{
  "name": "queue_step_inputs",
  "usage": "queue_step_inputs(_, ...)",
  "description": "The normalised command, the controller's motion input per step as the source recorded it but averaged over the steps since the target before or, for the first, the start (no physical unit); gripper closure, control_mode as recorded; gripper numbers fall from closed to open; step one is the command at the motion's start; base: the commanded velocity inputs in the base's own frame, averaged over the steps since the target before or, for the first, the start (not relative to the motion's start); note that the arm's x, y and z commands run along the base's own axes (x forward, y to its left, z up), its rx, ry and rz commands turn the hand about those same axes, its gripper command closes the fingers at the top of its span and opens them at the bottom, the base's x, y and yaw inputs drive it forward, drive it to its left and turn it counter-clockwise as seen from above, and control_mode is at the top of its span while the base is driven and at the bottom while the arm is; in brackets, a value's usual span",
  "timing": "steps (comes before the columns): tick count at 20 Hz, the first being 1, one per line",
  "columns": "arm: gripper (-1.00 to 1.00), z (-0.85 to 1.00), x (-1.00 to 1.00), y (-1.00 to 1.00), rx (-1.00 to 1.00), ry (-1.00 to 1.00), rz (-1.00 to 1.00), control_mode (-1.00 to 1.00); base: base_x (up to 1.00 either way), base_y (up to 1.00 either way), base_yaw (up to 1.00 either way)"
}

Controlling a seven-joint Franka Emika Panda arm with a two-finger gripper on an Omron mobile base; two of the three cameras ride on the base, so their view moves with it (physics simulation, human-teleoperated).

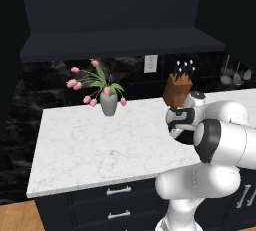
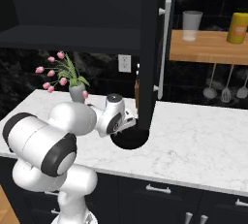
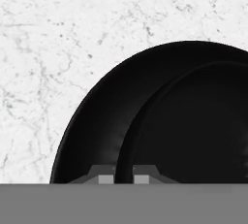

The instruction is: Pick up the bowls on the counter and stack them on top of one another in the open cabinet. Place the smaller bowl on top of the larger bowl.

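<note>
A glossy black bowl (image 3: 160, 121), which looks like the larger bowl by its width, lies below my hand on the white marble counter (image 3: 48, 48). My gripper (image 3: 123, 177) is shut on the smaller bowl's near rim, one fingertip (image 3: 105, 177) outside the wall and the other inside. In the right base view the larger bowl (image 2: 127, 141) shows under the hand, its right side cut off by the cabinet's open door (image 2: 154, 48). The open cabinet (image 1: 120, 42) is a dark recess above the counter (image 1: 100, 145). The smaller bowl is inside the larger bowl.
A grey vase of pink tulips (image 1: 108, 102) stands at the counter's back. A wooden knife block (image 1: 177, 89) sits to its right. Further right is a wooden shelf (image 2: 208, 48) with a glass (image 2: 192, 25) and a yellow canister (image 2: 237, 28), utensils hanging below.
</note>
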Motion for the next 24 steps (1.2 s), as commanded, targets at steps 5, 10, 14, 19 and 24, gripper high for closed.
queue_step_inputs(5,1.00,0.00,0.10,0.00,0.00,-0.03,0.00,-1.00,0.00,0.00,0.00)
queue_step_inputs(10,1.00,0.00,0.13,-0.01,0.00,0.00,0.00,-1.00,0.00,0.00,0.00)
queue_step_inputs(14,1.00,-0.01,0.00,-0.10,0.00,0.00,0.00,-1.00,0.00,0.00,0.00)
queue_step_inputs(19,1.00,0.00,0.00,-0.15,0.00,0.00,0.00,-1.00,0.00,0.00,0.00)
queue_step_inputs(24,-1.00,0.00,0.00,-0.02,0.00,0.00,0.00,-1.00,0.00,0.00,0.00)
